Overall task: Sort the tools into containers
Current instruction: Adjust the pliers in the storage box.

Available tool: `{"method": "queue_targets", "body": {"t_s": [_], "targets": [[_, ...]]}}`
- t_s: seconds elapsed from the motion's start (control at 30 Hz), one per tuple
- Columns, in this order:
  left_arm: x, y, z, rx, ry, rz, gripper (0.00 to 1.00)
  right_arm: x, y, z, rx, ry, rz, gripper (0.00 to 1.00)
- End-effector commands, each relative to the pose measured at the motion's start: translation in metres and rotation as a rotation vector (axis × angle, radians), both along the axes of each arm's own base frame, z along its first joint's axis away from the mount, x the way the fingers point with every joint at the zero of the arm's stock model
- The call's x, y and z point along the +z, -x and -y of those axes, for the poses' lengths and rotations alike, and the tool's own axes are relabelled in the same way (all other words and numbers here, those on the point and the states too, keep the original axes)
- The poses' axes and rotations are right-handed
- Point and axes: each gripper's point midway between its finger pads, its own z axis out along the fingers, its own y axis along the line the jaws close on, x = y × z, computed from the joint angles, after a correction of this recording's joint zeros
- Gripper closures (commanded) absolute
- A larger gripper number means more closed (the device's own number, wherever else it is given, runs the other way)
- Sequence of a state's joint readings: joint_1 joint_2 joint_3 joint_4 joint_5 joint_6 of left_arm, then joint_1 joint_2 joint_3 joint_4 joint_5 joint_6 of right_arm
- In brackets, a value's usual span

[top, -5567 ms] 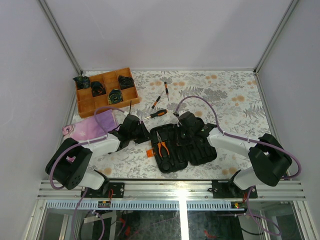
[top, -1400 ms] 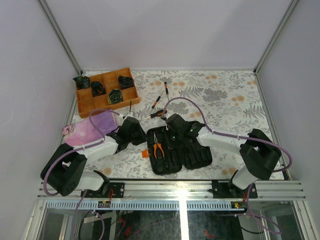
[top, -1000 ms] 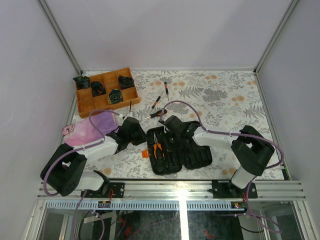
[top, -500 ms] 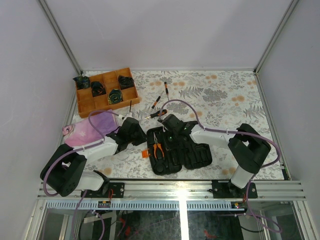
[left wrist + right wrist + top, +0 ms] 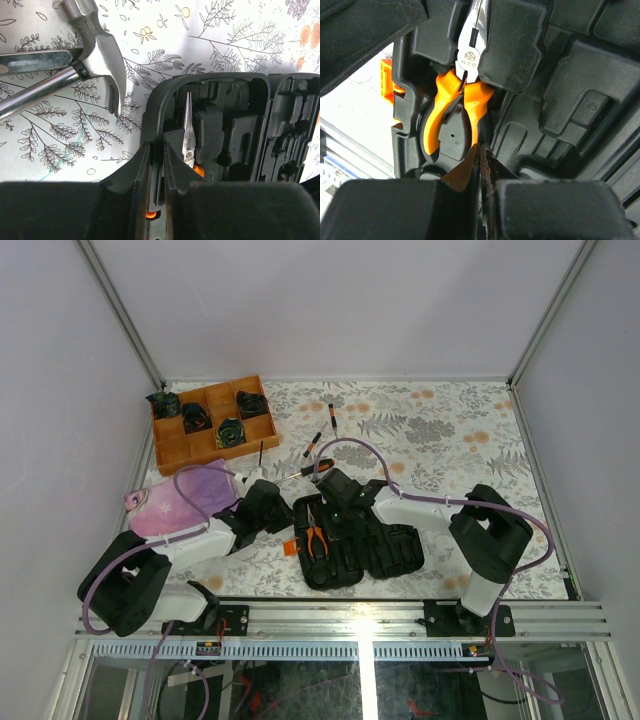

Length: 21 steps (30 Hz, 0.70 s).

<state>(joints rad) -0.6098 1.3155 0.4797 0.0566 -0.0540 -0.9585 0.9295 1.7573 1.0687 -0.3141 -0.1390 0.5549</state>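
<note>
The black tool case (image 5: 395, 550) lies open like a book near the table's front edge. Orange-handled pliers (image 5: 318, 538) sit in a slot of its left half. My left gripper (image 5: 156, 145) is shut on the case's left rim (image 5: 152, 120), low at the case's left side (image 5: 281, 516). My right gripper (image 5: 481, 146) is shut and empty, its tips just below the pliers' handles (image 5: 460, 100), over the case's left half (image 5: 333, 508). A steel-headed hammer (image 5: 97, 50) lies left of the case. An orange-and-black screwdriver (image 5: 310, 468) and two short drivers (image 5: 313, 443) (image 5: 332, 420) lie behind the case.
An orange-brown wooden divided tray (image 5: 170, 448) holding dark coiled items stands at the back left. A pink cloth (image 5: 180, 498) lies under the left arm. A thin black rod (image 5: 261, 452) lies beside the tray. The case's orange tab (image 5: 294, 548) sticks out on its left.
My right gripper has closed and drifted left and toward the front over the case's left half. The left gripper has hardly moved, and the case has shifted slightly left.
</note>
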Motion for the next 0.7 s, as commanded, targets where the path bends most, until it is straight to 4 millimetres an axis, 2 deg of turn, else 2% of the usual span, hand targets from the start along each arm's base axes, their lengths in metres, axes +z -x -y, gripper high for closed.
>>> {"method": "queue_targets", "body": {"t_s": [0.0,0.1,0.23,0.3,0.4,0.53,0.67], "targets": [[-0.012,0.019,0.007,-0.026,0.021,-0.066,1.00,-0.050,0.017,0.031,-0.001,0.206,-0.018,0.97],[-0.010,0.017,0.002,-0.012,-0.010,-0.058,1.00,-0.025,0.004,0.023,0.007,0.150,0.066,0.91],[-0.004,0.010,-0.003,0.009,-0.039,-0.045,1.00,0.036,-0.021,0.015,-0.024,0.036,0.249,0.80],[-0.002,0.008,-0.001,0.010,-0.037,-0.043,1.00,0.066,-0.032,0.018,-0.054,-0.005,0.343,0.75],[0.000,0.006,0.003,0.008,-0.025,-0.046,1.00,0.099,-0.044,0.032,-0.118,-0.033,0.464,0.71],[0.001,0.006,0.009,0.004,0.002,-0.061,0.98,0.117,-0.055,0.061,-0.224,-0.015,0.542,0.69],[0.003,0.006,0.005,0.017,-0.018,-0.061,0.91,0.110,-0.061,0.081,-0.263,-0.022,0.499,0.67]]}}
